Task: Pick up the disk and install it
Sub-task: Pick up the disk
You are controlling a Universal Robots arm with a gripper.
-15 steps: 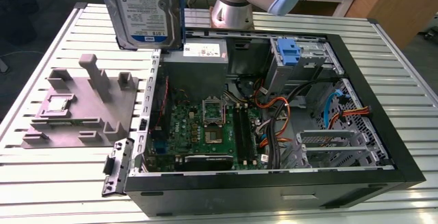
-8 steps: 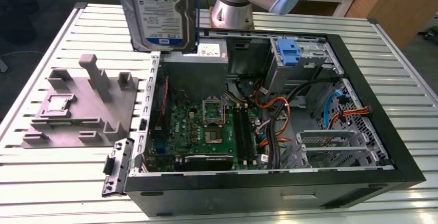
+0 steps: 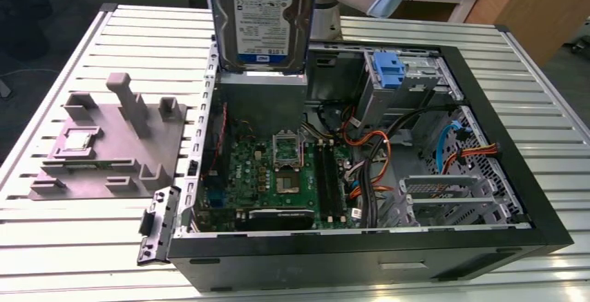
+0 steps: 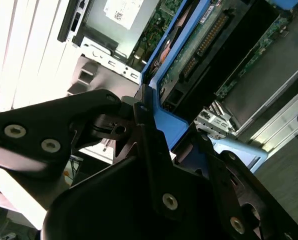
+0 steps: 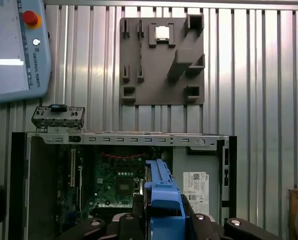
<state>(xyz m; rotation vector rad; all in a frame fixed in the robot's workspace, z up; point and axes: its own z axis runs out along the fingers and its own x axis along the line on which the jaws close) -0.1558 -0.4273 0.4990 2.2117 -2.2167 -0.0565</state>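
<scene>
Disk [image 3: 262,22] is upright in the air, label facing the exterior view, above the far end of the open case [image 3: 369,243]. I see its blue carrier in both wrist views [image 4: 171,127] [image 5: 161,200].

Gripper [image 5: 164,220]: black fingers [image 4: 144,130] are clamped on the carrier's end, one on each side, so it is closed on the disk.

Case lies on its side on the slatted table [image 3: 74,247], side panel off. Contents:
- green motherboard [image 3: 276,171] on the floor, toward the exterior view's left
- grey power supply [image 3: 262,98] at the far wall, directly under the disk; its white label shows in the first wrist view [image 5: 196,185]
- drive cage [image 3: 405,81] at the far corner on the exterior view's right, with a blue carrier [image 3: 392,74] in it
- orange and red cables [image 3: 369,150] between board and cage
- bare metal bracket [image 3: 452,195] at the near corner on the exterior view's right

Grey fixture [image 3: 110,143] sits on the table beside the case, on the exterior view's left. One pocket holds a small square chip [image 5: 162,33]; I cannot tell what is in the other pockets.
</scene>
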